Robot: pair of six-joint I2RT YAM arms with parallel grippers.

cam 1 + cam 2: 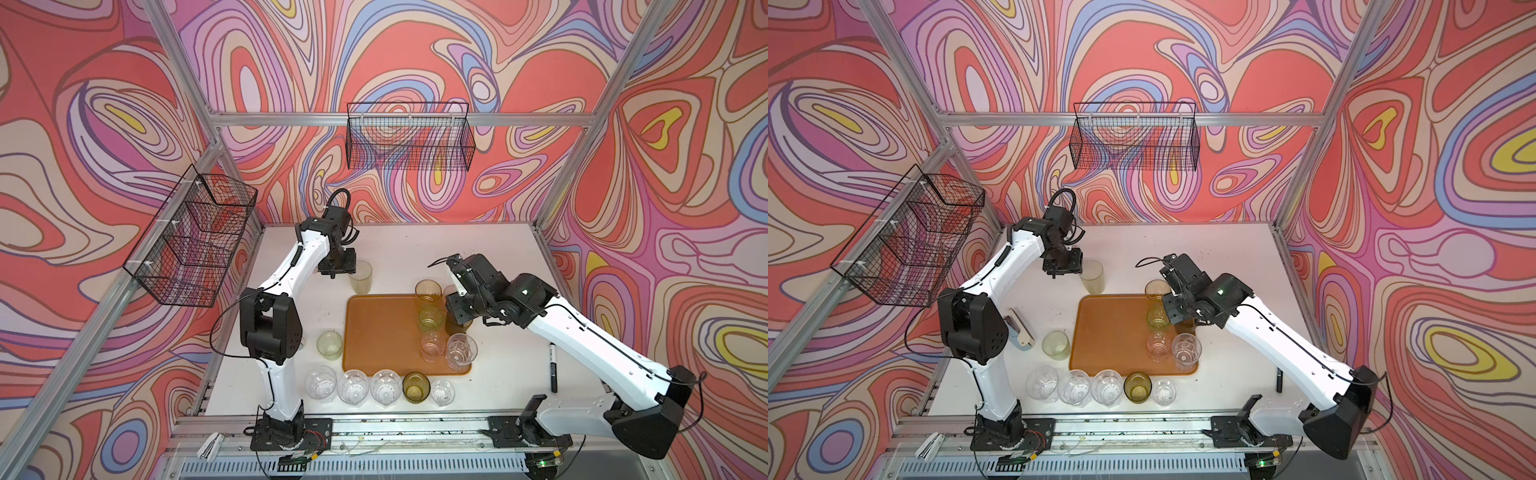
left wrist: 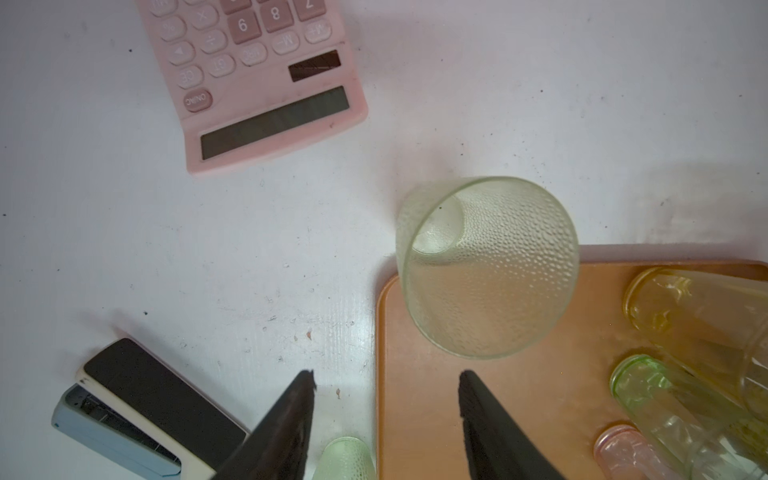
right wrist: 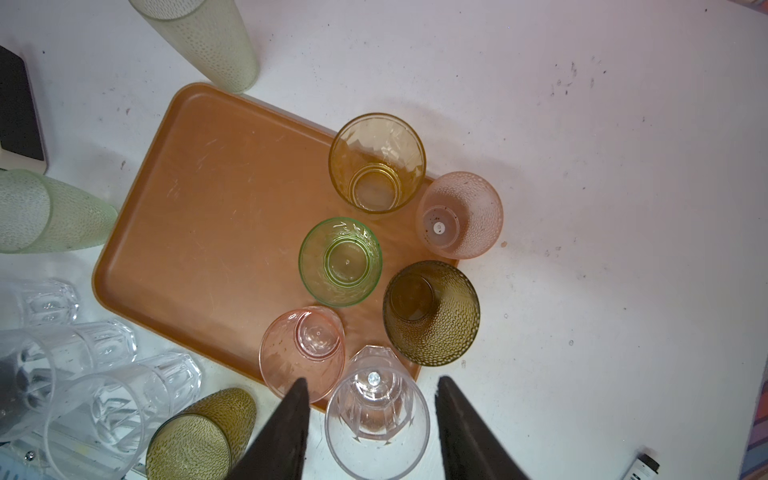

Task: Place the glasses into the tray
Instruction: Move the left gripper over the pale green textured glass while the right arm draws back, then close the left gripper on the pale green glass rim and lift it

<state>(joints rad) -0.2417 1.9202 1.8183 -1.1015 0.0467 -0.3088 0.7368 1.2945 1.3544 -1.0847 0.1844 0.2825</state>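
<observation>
left pincer spread apart, gripping nothing, just short of tall frosted glass standing at tray's 11 o'clock corner. right pincer parted, hovering above clear faceted glass at tray's 5 o'clock corner. five more glasses lined along surface at 6 o'clock.

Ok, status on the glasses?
Left gripper jaws open, beside tall frosted glass, off the tray. Right gripper jaws open above clear glass standing on tray corner. Stapler, calculator aside, not blocking.
</observation>
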